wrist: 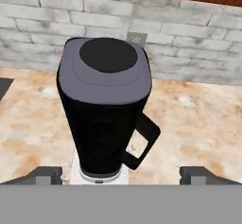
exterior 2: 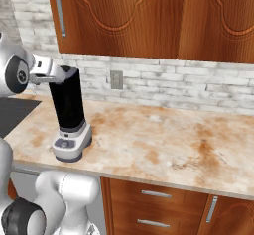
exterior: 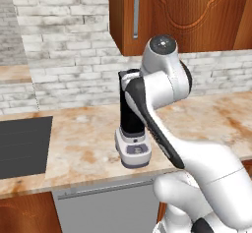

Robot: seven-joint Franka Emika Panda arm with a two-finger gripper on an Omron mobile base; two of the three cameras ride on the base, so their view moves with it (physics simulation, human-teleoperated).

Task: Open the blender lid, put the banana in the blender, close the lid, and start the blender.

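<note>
Grey blender lid (wrist: 105, 72) is sitting on the blender (wrist: 101, 128); I am holding the claw (wrist: 120, 175) wide open, aiming to start the blender at its base.

I see a marbled counter (exterior 2: 163, 140) running under a white brick wall (exterior 2: 163, 88), with a grey outlet (exterior 2: 116, 79) set in the brick. Wooden cabinets (exterior 2: 149, 16) hang above (one has a metal handle). A dark cooktop (exterior: 22, 146) sits in the counter's left end; drawers (exterior 2: 154, 204) sit below.
</note>
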